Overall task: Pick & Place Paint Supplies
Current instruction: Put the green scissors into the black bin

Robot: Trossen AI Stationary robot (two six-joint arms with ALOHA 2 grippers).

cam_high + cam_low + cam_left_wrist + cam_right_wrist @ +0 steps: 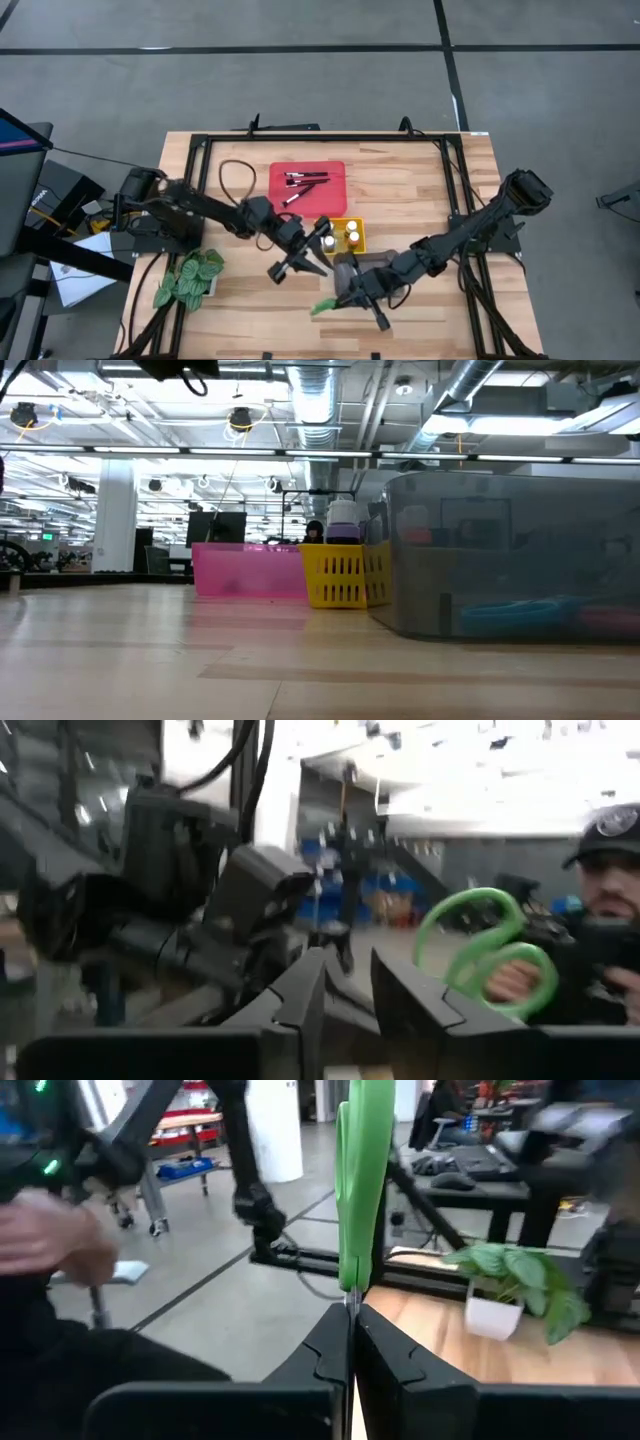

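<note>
A: From above, where are the scissors?
B: The green-handled scissors [324,306] hang off the right gripper [345,298], near the table's front edge, just in front of the grey tray [352,262]. The left gripper [297,262] hovers close by, beside the yellow tray [357,238]. Brushes [304,183] lie in the red tray [335,172].
A: Low view?
B: Trays — pink-looking, yellow, grey — with bottles above the yellow one and something blue showing through the grey.
A: Left wrist?
B: Its fingers [300,1000] stand slightly parted, holding nothing; the green loops sit beyond them.
A: Right wrist?
B: Fingers [325,1355] pinched together on the scissors' blades — handles pointing away, the plant [512,1275] behind.
</note>
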